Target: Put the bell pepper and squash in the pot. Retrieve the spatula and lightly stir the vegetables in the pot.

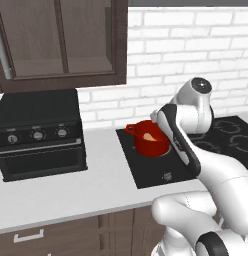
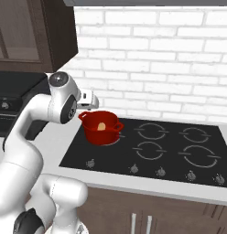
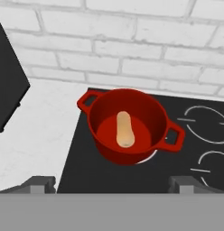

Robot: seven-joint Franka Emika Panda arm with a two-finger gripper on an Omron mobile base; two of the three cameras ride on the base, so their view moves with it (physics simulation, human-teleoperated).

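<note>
The glossy red pot (image 1: 152, 146) (image 2: 99, 135) (image 3: 128, 156) stands on the back-left burner of the black cooktop (image 2: 110, 157). The pale tan squash (image 1: 149, 135) (image 2: 102, 126) (image 3: 124, 130) lies on the pot's bottom. My gripper (image 2: 90, 101) (image 3: 113, 184) hangs above and just to the near-left of the pot, open, with nothing between its fingers. In the hand view the two finger tips (image 3: 40, 183) stand far apart at the bottom, with the pot ahead of them. The bell pepper and the spatula are out of view.
A black countertop oven (image 1: 38, 135) sits on the white counter (image 1: 71, 192) left of the cooktop. Dark wooden cabinets (image 1: 61, 40) hang above it. A white brick wall (image 2: 156, 59) runs behind. Further burners (image 2: 193, 155) lie to the pot's right.
</note>
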